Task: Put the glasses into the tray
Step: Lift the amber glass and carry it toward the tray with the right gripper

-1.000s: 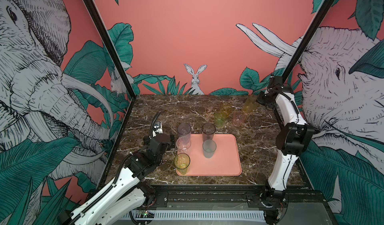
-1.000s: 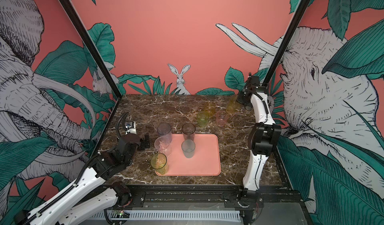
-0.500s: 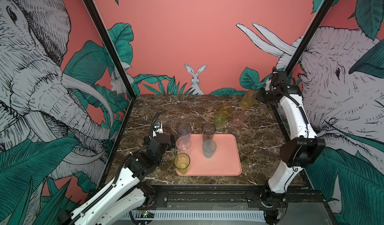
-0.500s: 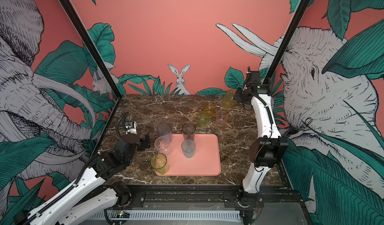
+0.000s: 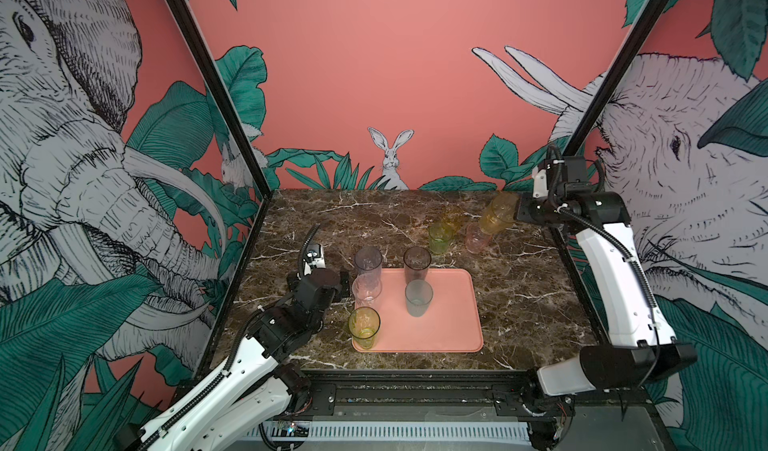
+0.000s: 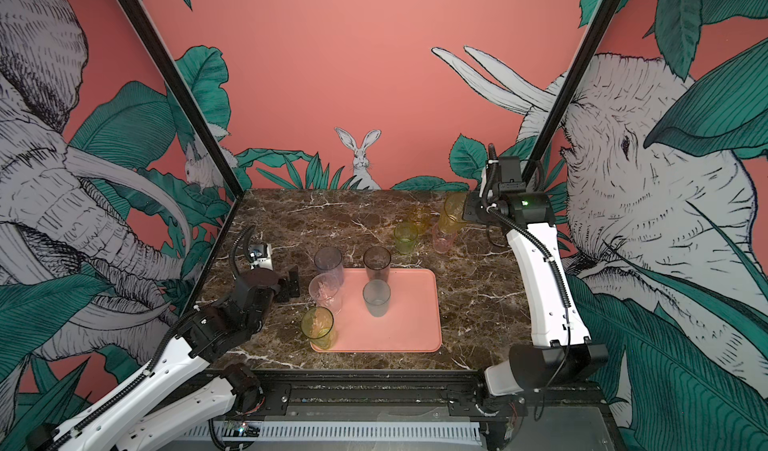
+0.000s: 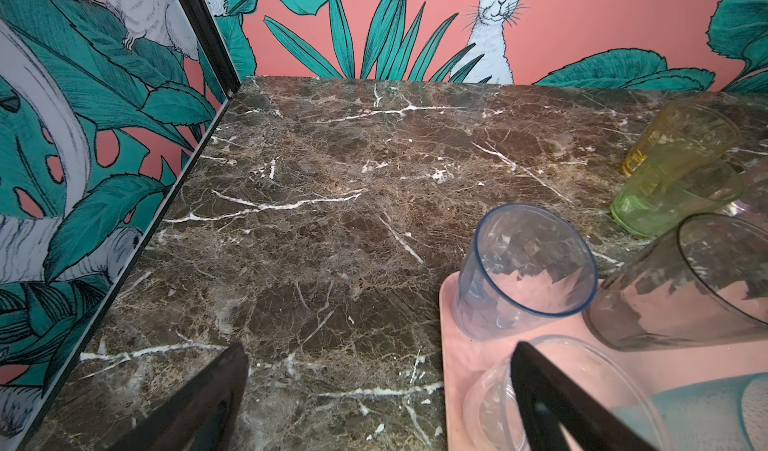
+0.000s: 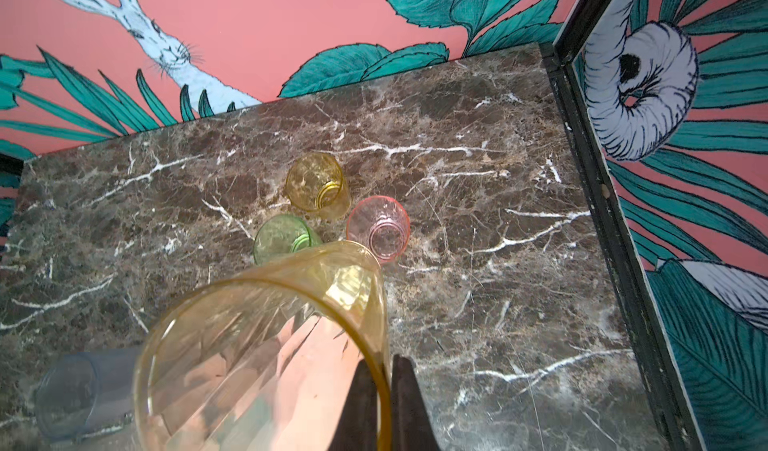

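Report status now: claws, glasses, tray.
Left claw open, empty, beside salmon-pink plastic tray. Right claw shut on tall amber plastic tumbler, aloft, tilted. Three short tumblers stand close by on marble table.

Brown marble tabletop [image 5: 353, 216], painted rabbit [image 5: 390, 153], 2 elephant murals [image 5: 70, 158]

The counter [image 5: 519, 295] is dark brown marble with white veins. A salmon-pink tray [image 5: 453, 336] lies flat on it near the front edge, about midway across. Behind the tray, toward the right rear, three short glasses stand upright on the bare marble in a close cluster: a green tumbler [image 5: 440, 239], a short amber tumbler [image 5: 453, 220] just behind it and a pink tumbler [image 5: 477, 239] to its right.
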Robot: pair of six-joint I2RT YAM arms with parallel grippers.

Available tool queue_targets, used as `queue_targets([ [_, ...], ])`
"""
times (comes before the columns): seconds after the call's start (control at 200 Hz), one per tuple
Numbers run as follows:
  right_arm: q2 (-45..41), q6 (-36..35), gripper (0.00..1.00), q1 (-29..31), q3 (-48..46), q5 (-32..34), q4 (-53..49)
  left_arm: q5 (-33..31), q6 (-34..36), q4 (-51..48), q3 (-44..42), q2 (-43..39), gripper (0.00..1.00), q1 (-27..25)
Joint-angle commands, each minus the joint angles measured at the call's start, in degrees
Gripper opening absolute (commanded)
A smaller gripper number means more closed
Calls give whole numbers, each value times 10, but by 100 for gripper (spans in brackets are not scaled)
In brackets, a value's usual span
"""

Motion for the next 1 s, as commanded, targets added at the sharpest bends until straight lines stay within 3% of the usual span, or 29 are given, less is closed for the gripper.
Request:
queue_targets([
  [0.0,-32,-11,0,16,-29,29,-12,2,-5,4,4,-1,99,3],
  [0.235,-119,-3,0,48,-121,50,-8,4,-8,4,1,-6,99,3],
  [0.64,-212,15,0,83,-245,13,-14,17,-15,21,-5,-2,99,3],
  [0.81,-245,17,0,119,-302,63,-27,22,-15,20,1,5,99,3],
  [0.995,-287,22,0,136,-347,44,-34,23,-19,15,-1,4,99,3],
])
